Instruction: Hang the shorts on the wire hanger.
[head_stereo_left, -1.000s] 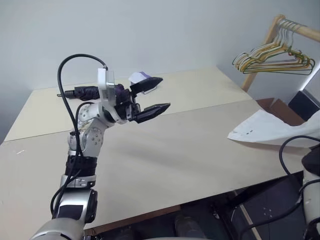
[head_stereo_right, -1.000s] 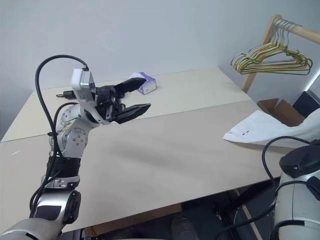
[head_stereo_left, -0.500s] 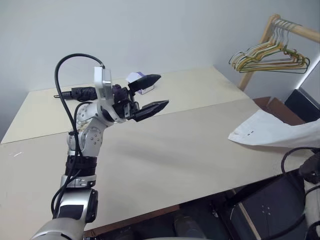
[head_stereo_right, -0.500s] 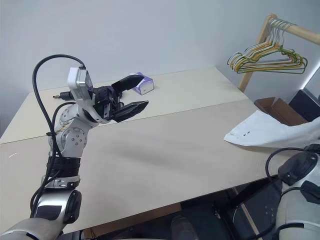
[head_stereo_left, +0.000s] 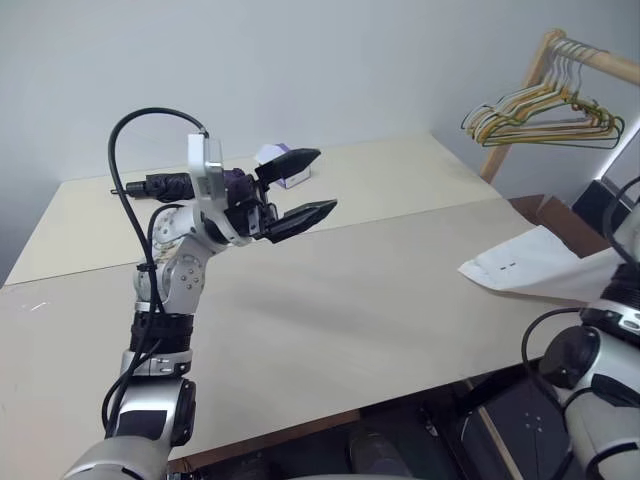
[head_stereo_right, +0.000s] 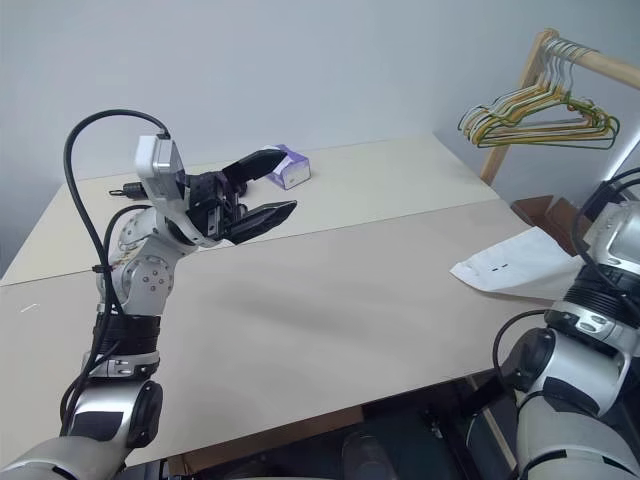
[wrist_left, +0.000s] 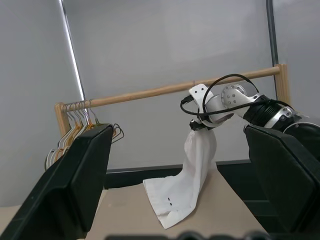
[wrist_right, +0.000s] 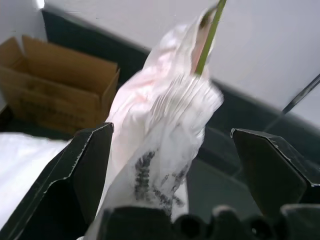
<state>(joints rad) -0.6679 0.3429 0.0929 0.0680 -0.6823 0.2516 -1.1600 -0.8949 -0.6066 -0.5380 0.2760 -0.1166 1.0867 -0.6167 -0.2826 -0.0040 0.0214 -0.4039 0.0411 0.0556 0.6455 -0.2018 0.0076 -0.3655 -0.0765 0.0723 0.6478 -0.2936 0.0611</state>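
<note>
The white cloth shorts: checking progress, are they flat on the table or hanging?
Partly hanging: the white cloth shorts drape from a thin green wire, lower hem resting on the beige table.

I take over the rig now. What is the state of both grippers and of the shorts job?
Now: left gripper open, empty, raised over the table.
The right gripper is open by the rail, with the shorts bunched between its fingers.
The shorts hang from a thin green wire, lower end on the table.
Left: check that they sit well on it, then probably draw the right arm away.

Shorts (wrist_left: 192, 172) thin white cloth; table (head_stereo_left: 330, 310) matt, smooth.
</note>
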